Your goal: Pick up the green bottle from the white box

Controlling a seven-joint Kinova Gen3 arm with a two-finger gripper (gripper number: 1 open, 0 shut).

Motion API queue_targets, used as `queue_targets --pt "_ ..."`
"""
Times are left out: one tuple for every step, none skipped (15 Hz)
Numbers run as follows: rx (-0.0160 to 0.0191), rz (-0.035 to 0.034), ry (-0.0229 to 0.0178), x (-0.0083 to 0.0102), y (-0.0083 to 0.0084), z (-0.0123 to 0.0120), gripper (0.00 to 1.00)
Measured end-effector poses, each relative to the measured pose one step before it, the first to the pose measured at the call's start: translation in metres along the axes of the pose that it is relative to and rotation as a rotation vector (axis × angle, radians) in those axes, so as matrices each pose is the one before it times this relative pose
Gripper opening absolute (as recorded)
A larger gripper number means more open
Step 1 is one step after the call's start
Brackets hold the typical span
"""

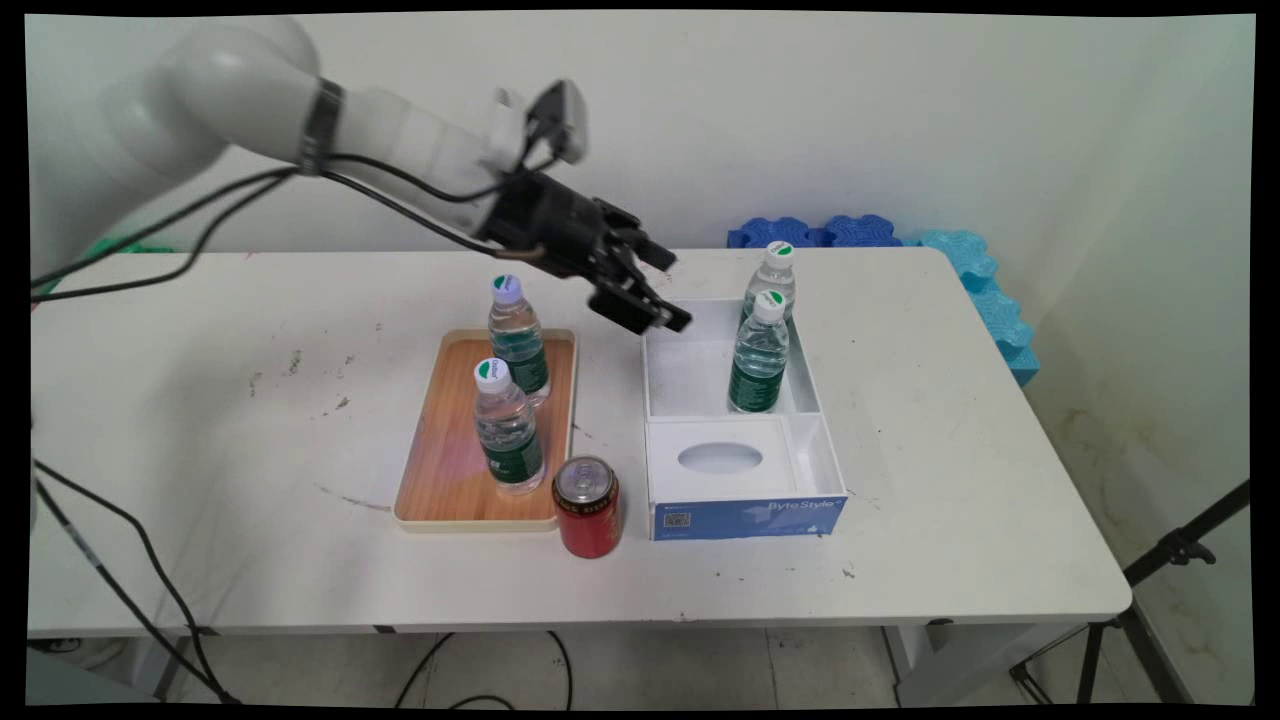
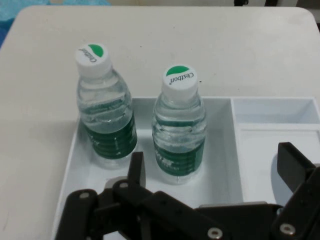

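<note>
To the claw's left and nearer the camera sits a wooden tray [image 1: 450, 480] carrying 2 water bottles, both upright: the rear one [image 1: 517, 340] stands just left of and below the claw, the front one [image 1: 508, 428] further toward the table's near edge. The tray's raised lip looks meant to keep them grouped. A red can [image 1: 587, 506] stands upright on the bare table [image 1: 230, 450], touching or just beside the tray's near right corner, well below the claw.

The claw [image 1: 655, 295] hangs in the air over the far left corner of a white box [image 1: 745, 500], tilted down toward it. Its fingers are spread wide, with nothing between them and nothing touched; in the hand view one finger [image 2: 136, 167] rises at the left and the other at the right edge.

To the claw's right, 2 more bottles stand upright in the box's larger compartment. One [image 2: 179, 125] is nearer the claw, the other [image 2: 105, 110] behind it by the far wall, close together, but not touching. The box's walls hold them in. The smaller compartment, with an oval cut-out, lies toward the camera. Blue foam [image 1: 985, 285] sits beyond the table's far right corner.
</note>
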Motion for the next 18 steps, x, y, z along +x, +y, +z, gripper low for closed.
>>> queue_targets --pt "-0.00201 0.00044 -0.00566 0.00013 -0.00109 0.01042 1.00" --pt "-0.00254 0.00104 -0.00622 0.00019 -0.00130 0.01145 1.00" --pt "-0.00151 0.00023 -0.00633 -0.00028 -0.00155 0.01178 1.00" --pt "-0.00040 -0.00112 -0.00350 -0.00038 -0.00108 0.00670 1.00" --pt "-0.00051 -0.00104 -0.00391 -0.00035 -0.00132 0.00889 1.00" --pt "0.00021 -0.00093 -0.00279 -0.00037 -0.00124 0.00819 1.00" --pt "-0.00042 -0.00106 -0.00151 -0.00048 -0.00071 0.00636 1.00" --pt "-0.00043 -0.00023 -0.00082 -0.00006 -0.00043 0.00414 1.00" --pt "-0.00096 0.00005 -0.00130 0.00002 -0.00063 0.00622 1.00" --pt "-0.00038 -0.00030 -0.00078 -0.00005 -0.00038 0.00380 1.00" --pt "-0.00033 -0.00024 -0.00040 -0.00004 -0.00042 0.00530 1.00" --pt "-0.00107 0.00075 -0.00009 0.00042 -0.00049 0.00617 1.00" --pt "-0.00100 0.00099 -0.00018 0.00042 -0.00050 0.00648 1.00" --pt "-0.00031 0.00047 -0.00046 0.00017 -0.00040 0.00380 1.00" --pt "-0.00011 0.00071 -0.00023 0.00013 -0.00034 0.00350 1.00" --pt "-0.00044 0.00107 -0.00027 0.00009 -0.00023 0.00339 1.00" --pt "0.00016 0.00178 -0.00099 -0.00017 -0.00039 0.00425 1.00" --pt "0.00076 0.00241 -0.00113 -0.00033 -0.00034 0.00374 0.00"
